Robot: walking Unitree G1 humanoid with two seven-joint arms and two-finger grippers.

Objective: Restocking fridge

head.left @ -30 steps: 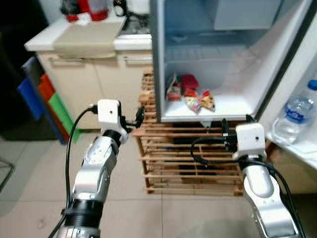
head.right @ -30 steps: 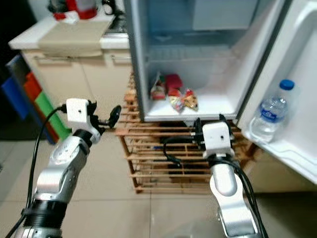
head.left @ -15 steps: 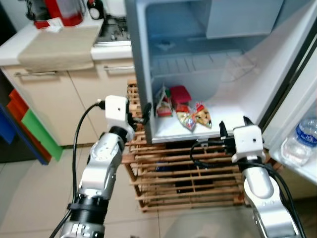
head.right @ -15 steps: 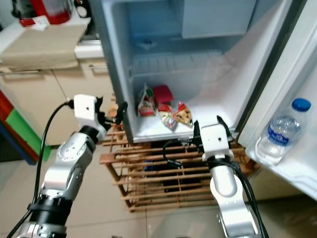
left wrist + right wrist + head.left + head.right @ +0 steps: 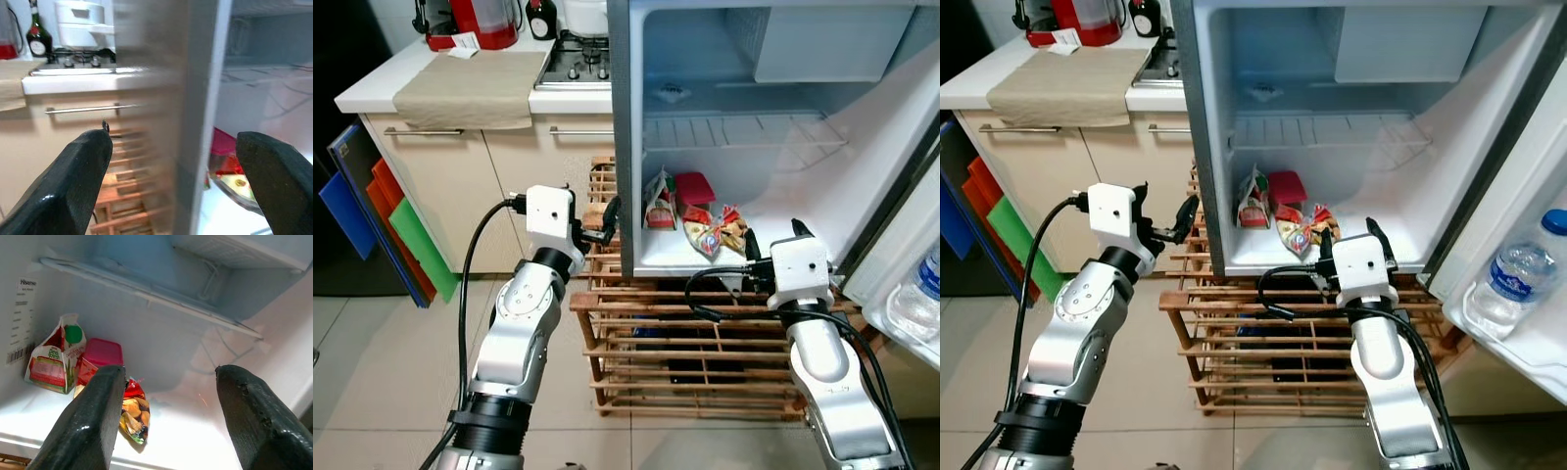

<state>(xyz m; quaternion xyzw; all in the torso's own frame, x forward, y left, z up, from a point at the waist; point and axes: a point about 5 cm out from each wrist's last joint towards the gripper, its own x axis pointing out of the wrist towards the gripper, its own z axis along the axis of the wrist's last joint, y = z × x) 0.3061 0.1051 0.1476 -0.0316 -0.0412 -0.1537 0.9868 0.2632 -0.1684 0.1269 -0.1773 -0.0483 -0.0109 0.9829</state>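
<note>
Head view: small white fridge (image 5: 636,137), door swung wide, standing on a slatted wooden rack (image 5: 705,333). On its lower shelf, grouped at the left: a red-and-white carton with a green dot (image 5: 658,204), a pink-lidded red tub (image 5: 693,191), a shiny red snack bag (image 5: 717,231). A clear plastic water bottle with a blue cap (image 5: 1518,279) stands in the door shelf. The left gripper (image 5: 607,223) hangs at the fridge's outer left edge; the right gripper (image 5: 771,241) hovers at the shelf's front lip. Beige kitchen counter (image 5: 460,83) to the left.

Left wrist view: fingers (image 5: 73,186) spread apart, nothing between them, straddling the fridge's side wall.

Right wrist view: fingers (image 5: 93,416) parted and empty, aimed at the snack bag and tub.

Step in hand, by judgement: both arms are unloaded at the fridge, so the next move calls for fetching a fresh item and setting it on the bare right part of the shelf.
</note>
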